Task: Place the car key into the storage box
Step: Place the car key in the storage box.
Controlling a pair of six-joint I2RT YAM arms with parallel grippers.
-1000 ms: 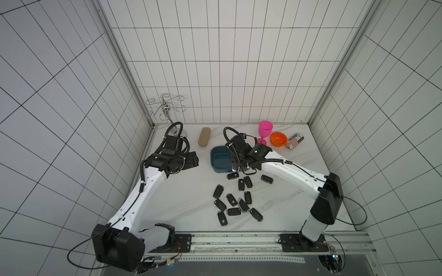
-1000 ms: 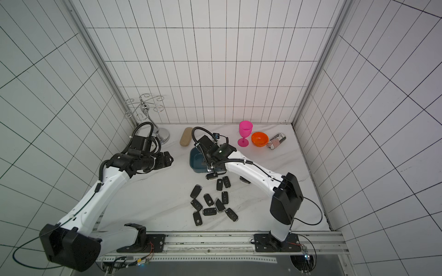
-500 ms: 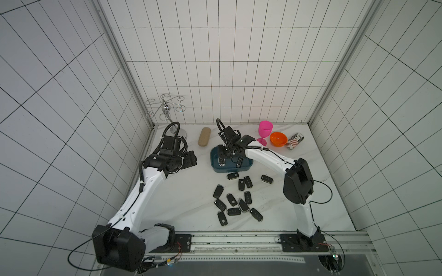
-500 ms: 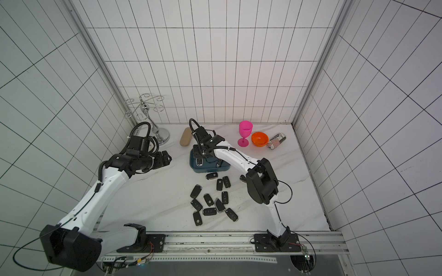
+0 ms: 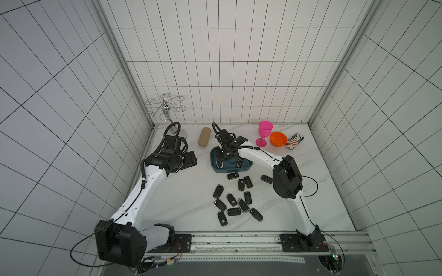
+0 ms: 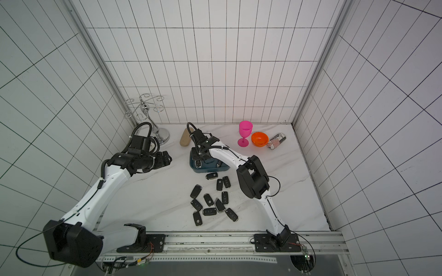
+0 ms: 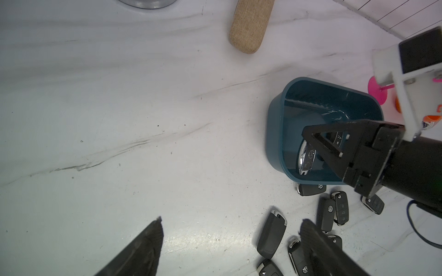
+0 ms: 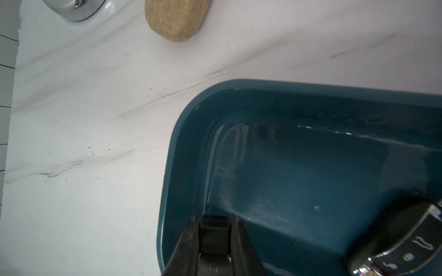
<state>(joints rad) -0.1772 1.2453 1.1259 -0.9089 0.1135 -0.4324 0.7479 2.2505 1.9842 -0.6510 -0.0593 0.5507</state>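
Right end effector [image 8: 214, 223] is clamped on a black car key [image 8: 213, 230]. It hangs low inside the storage box [image 8: 181, 133], at the end facing the left arm. Can't tell if the key touches the floor yet. One other key [image 5: 220, 164] already lies in the box.

Step in hand, as I read it: release. To do it well:
- Nudge a bit toward the box centre, away from the wall, so the key can't catch the rim & tip out.
- Stay low and spread the fingers w/o dragging.
- Lift straight up, clear of the keys inside.

Left end effector [image 7: 230, 219] hovers empty, fingers apart, over bare surface [image 7: 119, 119] beside the box. Prob. not needed here.

Vs 1 s ago: right end effector was at the box's near edge, by the loose keys [image 5: 233, 200]. It has since crossed over the interior, w/ the elbow folded in closer. Left arm approx unchanged, loose keys same.
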